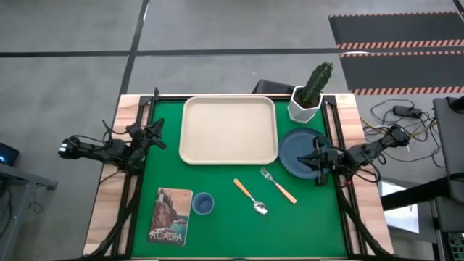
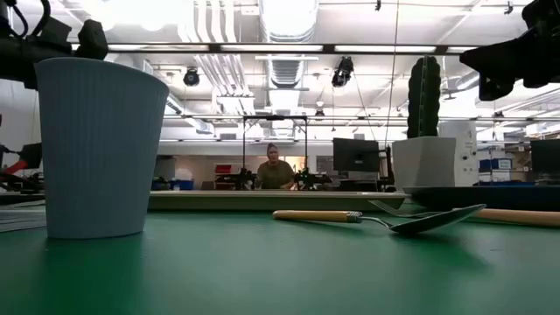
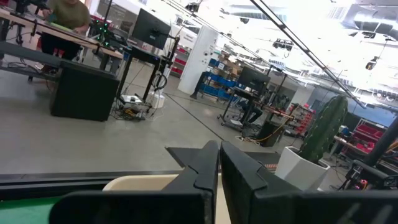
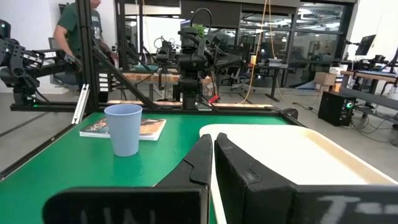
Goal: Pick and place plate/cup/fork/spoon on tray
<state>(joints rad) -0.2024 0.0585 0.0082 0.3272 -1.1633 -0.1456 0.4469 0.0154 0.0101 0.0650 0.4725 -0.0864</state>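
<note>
The cream tray [image 1: 228, 130] lies on the green mat at the far middle. The dark blue plate [image 1: 296, 154] lies flat to its right. The fork [image 1: 279, 185] and the spoon [image 1: 250, 197] lie on the mat near the front, tines and bowl toward each other's sides. The light-blue cup [image 1: 202, 204] stands upright at the front left and also shows in the right wrist view [image 4: 124, 129]. My right gripper [image 1: 312, 156] is shut and hovers above the plate's right part. My left gripper [image 1: 159, 138] is shut above the mat's left edge.
A white pot with a cactus [image 1: 310, 93] stands at the far right, just behind the plate. A book [image 1: 171, 214] lies at the front left beside the cup. Dark frame bars [image 1: 138, 152] run along both sides of the mat. A person sits far behind the table.
</note>
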